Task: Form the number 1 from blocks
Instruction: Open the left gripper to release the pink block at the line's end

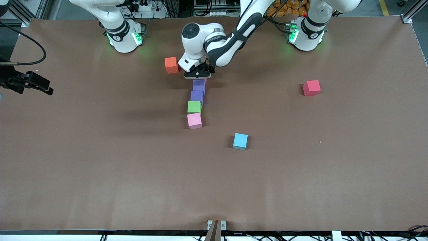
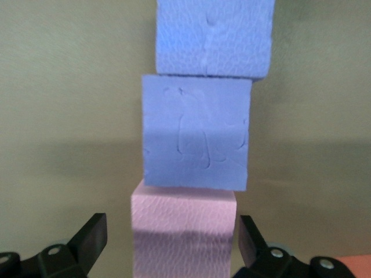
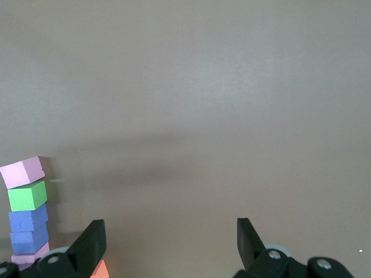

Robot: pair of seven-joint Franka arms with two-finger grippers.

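We see no containers on the table (image 1: pixel 100 174) — the blocks lie straight on its brown matte surface.

Five cubes form a single line near the middle of the table, running from the robots' bases toward the front camera. Nearest the bases is a pink block (image 2: pixel 183 234), mostly hidden under the left gripper (image 1: pixel 198 75) in the front view; the left wrist view shows it between the spread fingers (image 2: pixel 90 237), which stand apart from its sides, so the tool is wide open and has hold of nothing. Next comes a purple block (image 1: pixel 199 85), then a second purple block (image 1: pixel 197 96), touching or nearly touching each other. After them sits the green block (image 1: pixel 194 107), and the line ends with another pink block (image 1: pixel 194 120), the nearest to the front camera and turned slightly askew.

The right gripper (image 3: pixel 171 243) waits at the right arm's end of the table, its fingers fully spread and holding nothing; only bare tabletop lies between them, with the line of blocks off to one side in the right wrist view.

Three other cubes lie apart from the line — an orange cube (image 1: pixel 171 65) beside the left gripper, a red cube (image 1: pixel 311 87) toward the left arm's end, and a light blue cube (image 1: pixel 240 141) nearer the front camera than the line.

Around the table we see aluminium framing, cables and the arms' white bases lit green.
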